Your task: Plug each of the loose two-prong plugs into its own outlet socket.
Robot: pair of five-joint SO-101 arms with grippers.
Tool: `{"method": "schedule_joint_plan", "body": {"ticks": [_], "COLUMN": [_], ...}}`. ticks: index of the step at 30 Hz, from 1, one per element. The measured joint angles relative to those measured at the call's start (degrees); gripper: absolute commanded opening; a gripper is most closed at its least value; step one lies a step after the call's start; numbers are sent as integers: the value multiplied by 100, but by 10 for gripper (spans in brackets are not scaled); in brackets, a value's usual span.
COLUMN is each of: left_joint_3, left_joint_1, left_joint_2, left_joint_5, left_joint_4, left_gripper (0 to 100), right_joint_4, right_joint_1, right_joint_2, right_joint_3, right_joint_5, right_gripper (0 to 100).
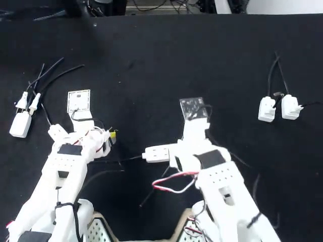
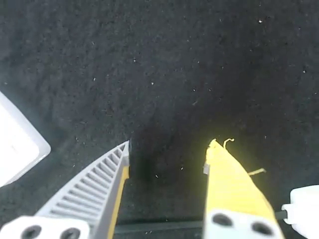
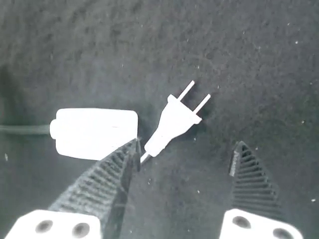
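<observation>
Toward the near edge of the table (image 1: 151,60), mid-width, the right gripper (image 3: 188,144) hangs spread and empty over a plug (image 3: 174,122). The plug lies slanted just beside a socket block (image 3: 94,132), prongs aimed away from it. Advised grip: clamp the plug's body, clear of prongs and block, then turn it round. The left gripper (image 2: 169,144) is likewise spread and empty. Further plugs (image 1: 22,102) lie by the left edge.

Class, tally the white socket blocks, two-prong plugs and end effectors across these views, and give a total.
White socket blocks: 5
Two-prong plugs: 3
End effectors: 2
Total: 10
</observation>
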Motion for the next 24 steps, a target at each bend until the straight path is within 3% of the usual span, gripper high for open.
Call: {"method": "schedule_joint_plan", "body": {"ticks": [6,12,17,24], "left_joint_3": [0,0,0,0], "left_joint_1": [0,0,0,0], "left_joint_2": [0,0,0,0], "left_joint_5": [0,9,9,9], "left_joint_4": [0,0,0,0], "left_gripper": [241,241,241,241], "right_joint_4": [-308,-501,-774,-334], "right_joint_1": [0,0,404,440], "right_joint_2": [1152,2312,3262,4114], "right_joint_3": [-519,-1143,-1486,-2198], "right_joint_5": [-448,-589,-598,-510], "right_gripper": [275,192,191,165]}}
